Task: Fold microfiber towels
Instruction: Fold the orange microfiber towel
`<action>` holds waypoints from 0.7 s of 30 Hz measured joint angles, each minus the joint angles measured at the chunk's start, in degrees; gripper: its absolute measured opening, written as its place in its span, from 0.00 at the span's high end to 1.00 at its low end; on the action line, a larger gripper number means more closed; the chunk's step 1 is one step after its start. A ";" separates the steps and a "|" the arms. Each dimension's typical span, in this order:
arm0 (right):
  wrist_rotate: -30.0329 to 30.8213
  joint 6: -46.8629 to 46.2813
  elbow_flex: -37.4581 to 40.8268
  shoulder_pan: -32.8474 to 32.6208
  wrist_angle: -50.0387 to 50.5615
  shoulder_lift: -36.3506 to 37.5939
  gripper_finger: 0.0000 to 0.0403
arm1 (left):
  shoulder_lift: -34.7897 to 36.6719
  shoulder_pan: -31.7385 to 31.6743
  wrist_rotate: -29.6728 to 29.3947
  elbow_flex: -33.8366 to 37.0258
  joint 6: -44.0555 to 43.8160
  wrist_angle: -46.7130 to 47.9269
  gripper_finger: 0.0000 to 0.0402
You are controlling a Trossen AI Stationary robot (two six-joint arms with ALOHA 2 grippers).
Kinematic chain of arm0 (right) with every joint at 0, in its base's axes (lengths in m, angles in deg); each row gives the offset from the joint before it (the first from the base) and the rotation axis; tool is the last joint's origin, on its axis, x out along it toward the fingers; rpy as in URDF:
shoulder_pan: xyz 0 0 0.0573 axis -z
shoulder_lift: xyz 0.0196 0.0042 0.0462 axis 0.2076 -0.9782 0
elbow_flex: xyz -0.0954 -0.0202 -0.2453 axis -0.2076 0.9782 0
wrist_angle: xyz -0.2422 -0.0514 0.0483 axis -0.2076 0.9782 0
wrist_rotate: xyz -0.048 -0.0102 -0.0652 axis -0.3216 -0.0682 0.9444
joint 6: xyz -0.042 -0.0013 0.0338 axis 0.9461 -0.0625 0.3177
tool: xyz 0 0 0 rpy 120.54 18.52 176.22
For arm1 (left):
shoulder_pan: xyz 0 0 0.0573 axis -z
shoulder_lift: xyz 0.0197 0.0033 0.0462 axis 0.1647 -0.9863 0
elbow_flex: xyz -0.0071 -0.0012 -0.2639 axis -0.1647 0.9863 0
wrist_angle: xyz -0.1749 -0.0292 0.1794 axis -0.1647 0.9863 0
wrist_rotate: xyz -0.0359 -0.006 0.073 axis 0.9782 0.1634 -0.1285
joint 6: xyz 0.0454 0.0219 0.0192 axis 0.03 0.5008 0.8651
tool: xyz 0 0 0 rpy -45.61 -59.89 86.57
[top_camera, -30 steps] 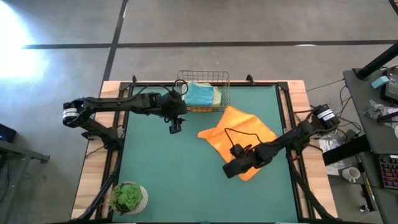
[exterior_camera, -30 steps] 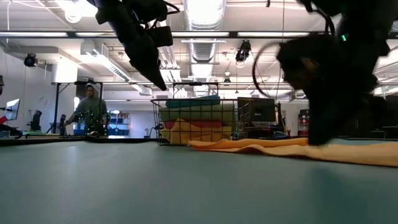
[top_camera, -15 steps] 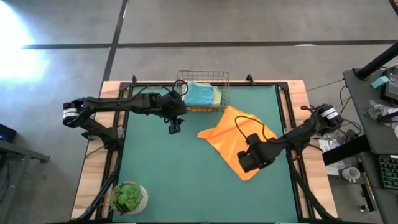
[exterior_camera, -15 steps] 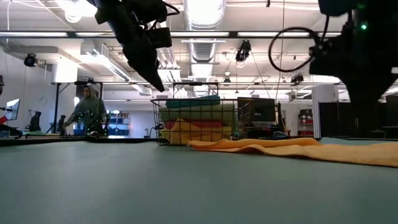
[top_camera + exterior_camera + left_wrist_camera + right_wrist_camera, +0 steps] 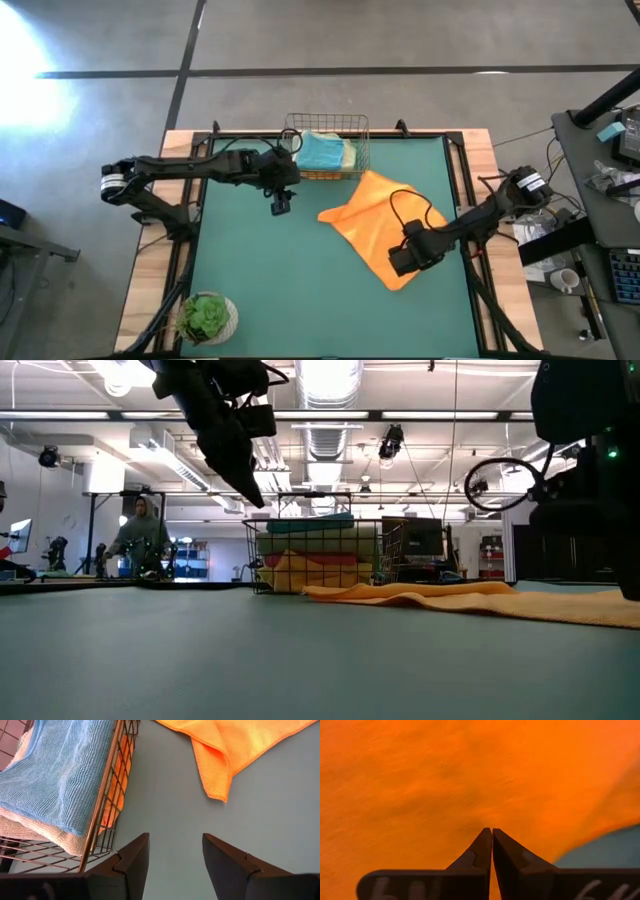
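- While one orange towel [image 5: 385, 222] is lying spread and rumpled on the right half of the green tabletop [image 5: 290, 290], no fold is showing in it, so I am judging the task to be near its start for this cloth.
- The right claw [image 5: 404, 260] is hanging over the near part of that orange towel with its fingers [image 5: 483, 851] pressed together; the right wrist view is showing nothing caught between them, only orange cloth beneath.
- The left claw [image 5: 281, 205] is waiting above bare mat just in front of the wire basket [image 5: 327, 147], its fingers [image 5: 134, 860] spread and gripping nothing.
- The other towels are sitting stacked in the basket at the far edge: a teal towel [image 5: 65, 775] is lying on top, a pale one is showing under it, and orange and yellow are peeking through the wires lower down.
- Those are looking folded and neatly piled, so only the orange towel on the tabletop seems to be remaining.
- A potted plant [image 5: 207, 318] is standing at the near left corner, well apart from the cloth.
- Nothing is blocking the orange towel; one of its corners is pointing toward the basket, and the basket is standing near its far edge, which may be crowding a fold that way.
- A person [image 5: 143, 538] is standing far back in the room.
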 joint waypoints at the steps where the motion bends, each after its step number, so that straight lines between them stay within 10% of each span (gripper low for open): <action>1: 0.00 0.02 0.50 -0.02 -2.14 0.00 0.98 | 0.00 0.00 0.00 0.00 0.00 0.01 0.58; 21: 1.12 5.24 -3.86 3.70 -23.59 -8.39 0.98 | 0.04 3.86 0.06 7.35 -3.16 -0.72 0.58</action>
